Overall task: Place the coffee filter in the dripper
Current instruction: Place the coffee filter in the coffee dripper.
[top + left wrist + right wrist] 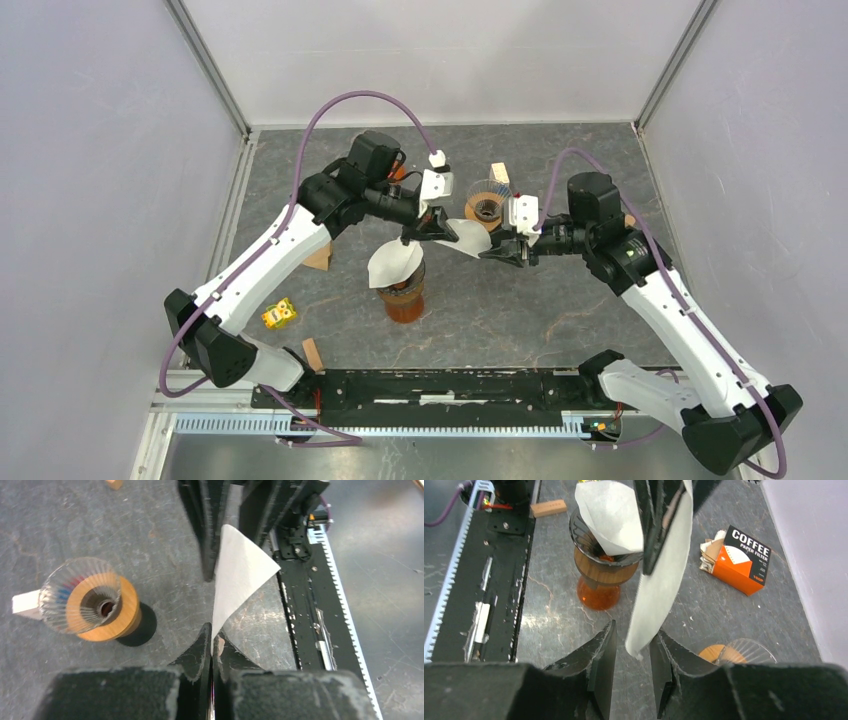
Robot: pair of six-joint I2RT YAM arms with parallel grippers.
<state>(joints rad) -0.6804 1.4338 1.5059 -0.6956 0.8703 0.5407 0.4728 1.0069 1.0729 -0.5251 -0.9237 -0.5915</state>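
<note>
My left gripper [432, 235] [212, 631] is shut on one corner of a white paper coffee filter [470, 238] [240, 575] and holds it in the air. My right gripper [497, 248] [634, 630] is open, its fingers on either side of the filter's other end [656, 595] with gaps showing. To the left below, a glass dripper with a wooden collar [402, 285] [596, 550] sits on an orange carafe [599, 592], with another white filter [393, 262] [611, 515] standing in it.
A second glass dripper on a wooden base [487, 203] [85, 600] [739, 654] stands behind the grippers. An orange coffee filter box [739, 560] lies on the table. Wooden blocks [499, 173] [314, 354] and a yellow object [279, 314] lie around. A black rail [440, 385] runs along the near edge.
</note>
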